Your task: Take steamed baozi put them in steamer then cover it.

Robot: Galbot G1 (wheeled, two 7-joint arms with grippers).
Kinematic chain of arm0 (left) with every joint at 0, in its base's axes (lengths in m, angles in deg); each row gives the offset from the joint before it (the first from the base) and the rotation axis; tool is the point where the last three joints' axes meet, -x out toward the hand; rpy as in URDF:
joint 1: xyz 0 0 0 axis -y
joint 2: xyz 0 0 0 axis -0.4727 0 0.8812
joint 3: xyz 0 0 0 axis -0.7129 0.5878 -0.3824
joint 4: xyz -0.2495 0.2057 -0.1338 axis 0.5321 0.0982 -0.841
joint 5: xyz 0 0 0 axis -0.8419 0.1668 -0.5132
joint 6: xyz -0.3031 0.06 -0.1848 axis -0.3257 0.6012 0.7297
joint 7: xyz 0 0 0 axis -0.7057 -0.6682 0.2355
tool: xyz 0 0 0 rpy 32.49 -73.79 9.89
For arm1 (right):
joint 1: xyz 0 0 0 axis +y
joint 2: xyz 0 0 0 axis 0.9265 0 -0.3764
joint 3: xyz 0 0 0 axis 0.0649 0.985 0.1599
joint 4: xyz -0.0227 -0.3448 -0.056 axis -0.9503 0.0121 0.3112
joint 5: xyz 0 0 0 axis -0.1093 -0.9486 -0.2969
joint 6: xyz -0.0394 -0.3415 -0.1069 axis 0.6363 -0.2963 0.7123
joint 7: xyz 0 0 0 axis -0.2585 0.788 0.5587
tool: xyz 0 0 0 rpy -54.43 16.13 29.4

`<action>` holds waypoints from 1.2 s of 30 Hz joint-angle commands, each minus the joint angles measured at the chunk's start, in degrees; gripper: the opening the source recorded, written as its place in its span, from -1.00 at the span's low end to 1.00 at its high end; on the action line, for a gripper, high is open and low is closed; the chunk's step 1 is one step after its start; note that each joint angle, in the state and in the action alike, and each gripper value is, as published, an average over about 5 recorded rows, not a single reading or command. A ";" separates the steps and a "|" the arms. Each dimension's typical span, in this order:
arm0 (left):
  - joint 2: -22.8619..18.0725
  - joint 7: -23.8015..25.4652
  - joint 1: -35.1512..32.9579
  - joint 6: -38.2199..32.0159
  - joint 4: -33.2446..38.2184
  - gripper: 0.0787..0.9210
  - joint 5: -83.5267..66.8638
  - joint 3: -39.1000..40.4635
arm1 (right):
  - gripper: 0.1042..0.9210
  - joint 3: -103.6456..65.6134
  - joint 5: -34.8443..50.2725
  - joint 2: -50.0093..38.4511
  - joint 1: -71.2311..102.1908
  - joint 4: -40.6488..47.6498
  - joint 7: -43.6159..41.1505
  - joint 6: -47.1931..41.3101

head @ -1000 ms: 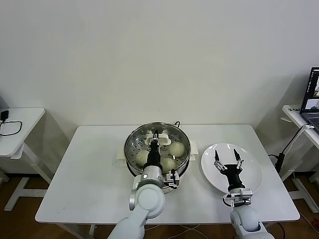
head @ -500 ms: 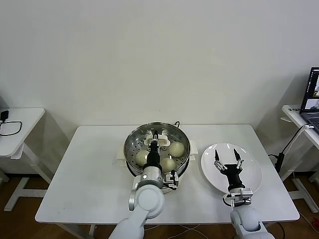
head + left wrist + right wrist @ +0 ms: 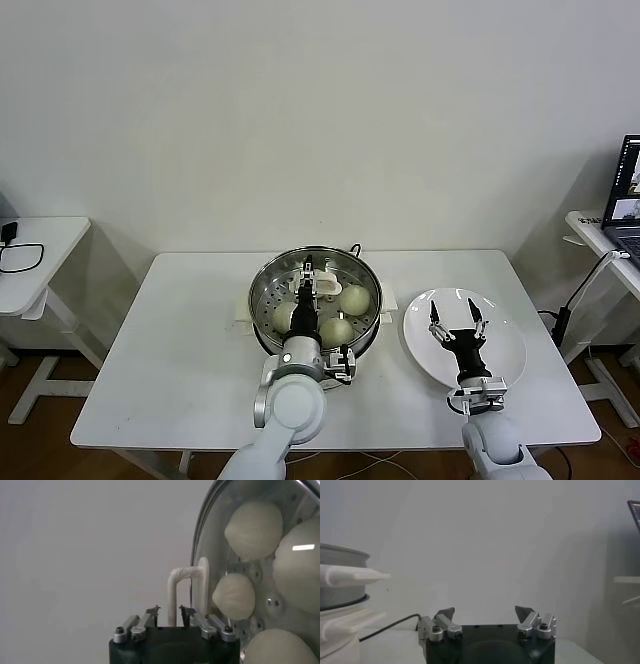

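Observation:
The steamer (image 3: 266, 293) stands at the table's middle with several cream-white baozi (image 3: 354, 298) on its perforated tray. A glass lid with a steel rim (image 3: 201, 545) lies over it, and the baozi (image 3: 254, 529) show through the glass. My left gripper (image 3: 307, 270) reaches over the pot and is opening around the lid's white handle (image 3: 186, 573). I cannot tell whether the lid is fully seated. My right gripper (image 3: 458, 322) is open and empty, hovering over the white plate (image 3: 505, 345). In the right wrist view it (image 3: 485, 614) points at the wall, with the steamer (image 3: 337, 560) to one side.
The bare white plate sits to the right of the steamer. The steamer's white base (image 3: 243, 312) is under the pot, and its black cord (image 3: 355, 248) is at the pot's back. A side table (image 3: 30, 255) stands far left, and a laptop (image 3: 627, 195) far right.
My left gripper has shifted slightly farther and to the left over the steamer, opening around the lid handle. The right arm has not moved.

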 commanded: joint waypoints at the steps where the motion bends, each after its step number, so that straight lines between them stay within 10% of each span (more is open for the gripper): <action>1: 1.06 0.56 -5.34 0.36 10.04 0.19 -2.55 1.01 | 0.76 0.42 0.13 -0.28 -0.79 0.28 0.06 -0.09; 12: 6.45 -2.26 -14.87 0.77 25.10 0.76 -16.25 -2.08 | 0.76 1.33 -0.47 -0.68 -1.51 -0.48 0.30 -1.11; 23: 10.92 -29.33 -20.47 -12.92 24.26 0.77 -79.01 -28.59 | 0.76 1.29 6.22 -3.04 2.39 -5.62 -0.11 -6.45; 36: 12.14 -17.89 -18.62 -40.47 -0.02 0.77 -100.61 -35.05 | 0.76 0.32 12.06 -3.47 5.02 -6.96 -4.18 -5.09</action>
